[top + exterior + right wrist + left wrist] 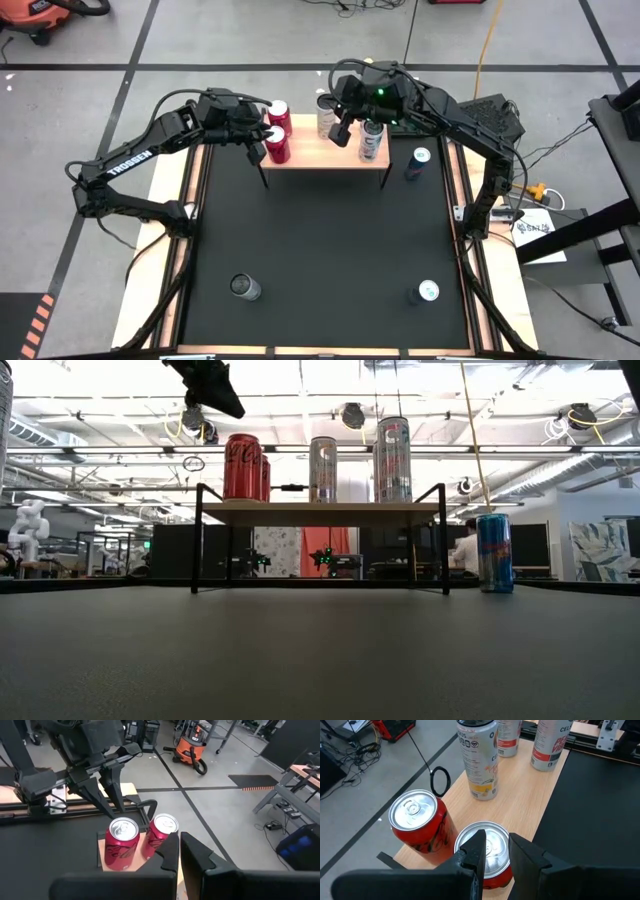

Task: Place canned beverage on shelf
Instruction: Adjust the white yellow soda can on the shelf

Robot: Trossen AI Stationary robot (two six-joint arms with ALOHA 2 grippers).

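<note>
The shelf [320,153] has a light wood top on thin black legs and stands at the far middle of the black mat. On it stand two red cans [278,116] [277,146] and three silver-white cans [371,140]. My left gripper [497,852] hovers above the nearer red can [487,837], its fingers a narrow gap apart. The low view shows it [215,388] clear above the can tops. My right gripper [341,130] hangs over the shelf between the silver-white cans, shut and empty [179,845].
A blue can [418,163] stands on the mat just right of the shelf and also shows in the low view [493,552]. Two more cans [245,288] [425,292] stand near the mat's front edge. The mat's middle [320,240] is bare.
</note>
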